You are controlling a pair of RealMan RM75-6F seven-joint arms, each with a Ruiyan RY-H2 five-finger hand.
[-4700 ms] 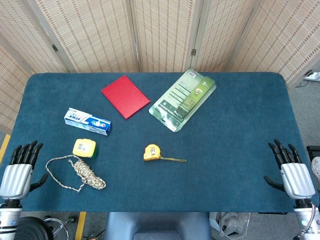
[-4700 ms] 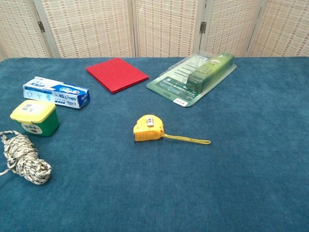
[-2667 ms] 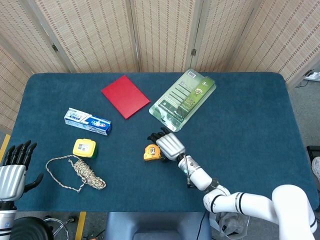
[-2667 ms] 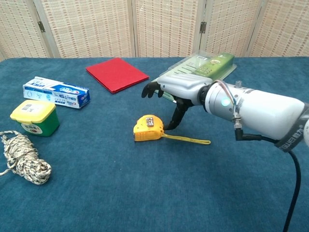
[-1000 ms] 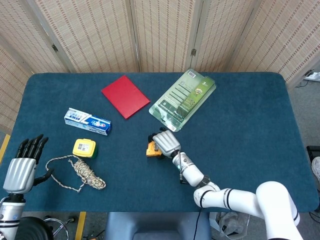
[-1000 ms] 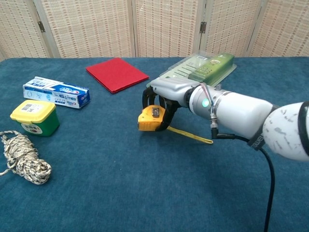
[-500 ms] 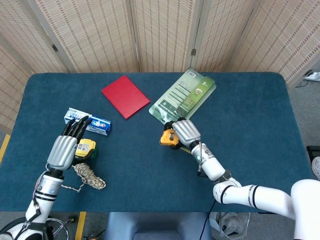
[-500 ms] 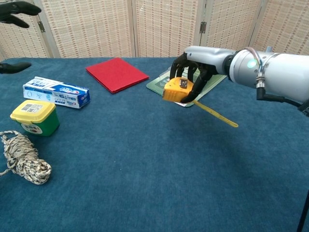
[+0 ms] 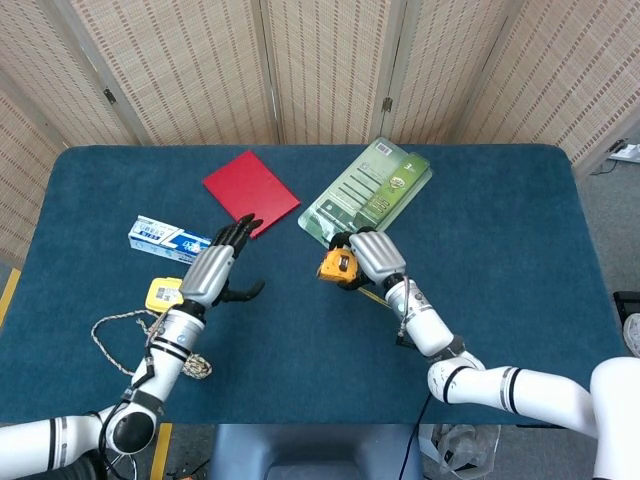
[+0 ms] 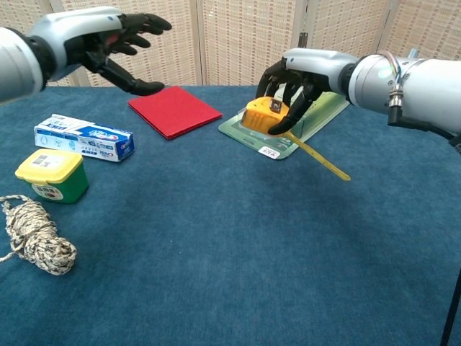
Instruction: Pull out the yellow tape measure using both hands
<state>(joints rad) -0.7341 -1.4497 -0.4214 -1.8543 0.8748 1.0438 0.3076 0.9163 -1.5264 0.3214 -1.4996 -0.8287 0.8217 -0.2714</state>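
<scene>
The right hand point(image 10: 302, 76) has carried the tape measure point(image 10: 261, 115) a little higher and further toward the back of the table than half a second ago, and still grasps it, fingers curled round the yellow case. The case hangs in the air over the near corner of the green pack point(image 10: 302, 108), its yellow wrist strap slanting down and away to the hand's right, the tip free.

The left hand point(image 10: 108, 43) has come up from near the tub and swung inward since that earlier frame. It now hovers with fingers spread and nothing in them, palm turned toward the tape measure, well apart from it.

Below the left hand lies the red booklet point(image 10: 175, 110). Nearer the robot and further to that hand's left are the toothpaste box point(image 10: 84, 138), the yellow-lidded tub point(image 10: 50, 175) and the coil of rope point(image 10: 32, 239), all resting on the blue table point(image 10: 238, 267). Between the two hands there is only open air above the cloth; the green pack lies under the right hand.
</scene>
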